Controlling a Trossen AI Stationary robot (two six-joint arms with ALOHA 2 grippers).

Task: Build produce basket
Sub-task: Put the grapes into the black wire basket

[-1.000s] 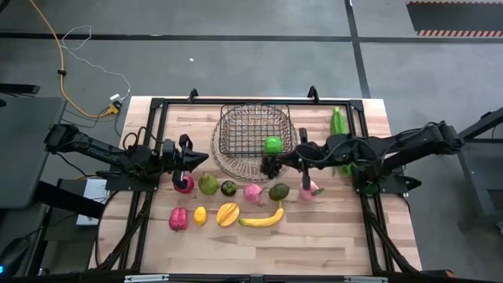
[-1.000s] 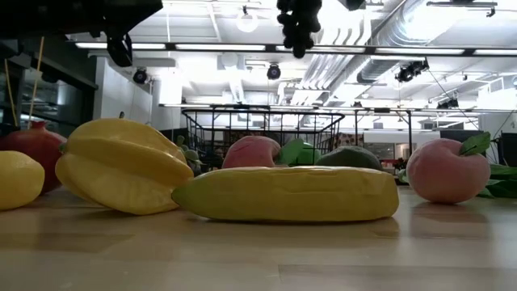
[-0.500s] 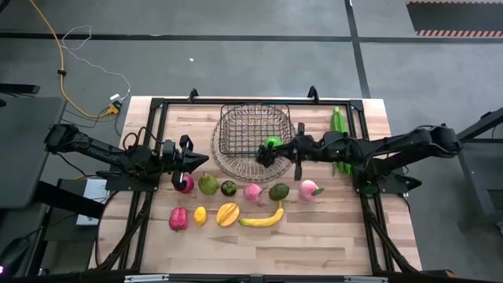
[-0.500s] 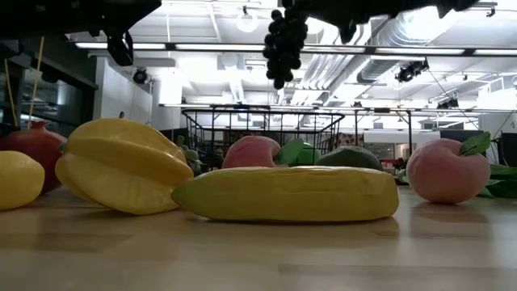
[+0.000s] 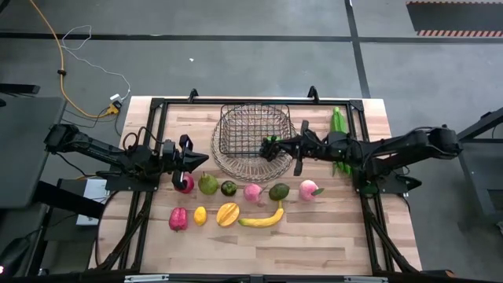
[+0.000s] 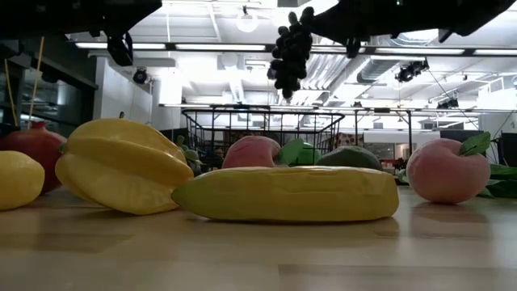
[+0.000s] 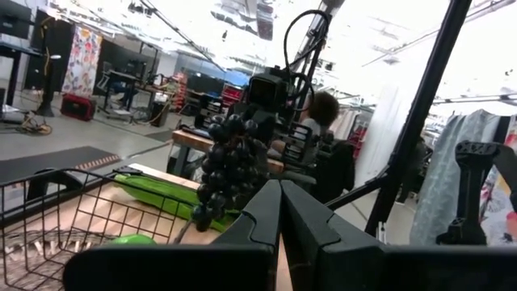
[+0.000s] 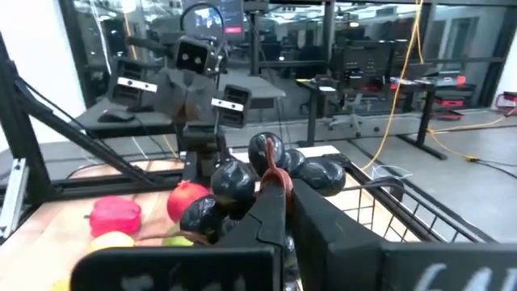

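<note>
While white writing shows, right gripper [image 5: 275, 146] clamps grapes [image 6: 290, 50], above basket [image 5: 253, 130]

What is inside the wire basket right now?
A green apple lies inside the basket. The right gripper holds the dark grapes above the basket's rim, and they hide most of the apple from above.

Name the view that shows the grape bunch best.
The low view: the grape bunch hangs whole against the bright ceiling. The left wrist view shows it clearly too, over the basket. The right hand hides part. From above it is tiny.
</note>
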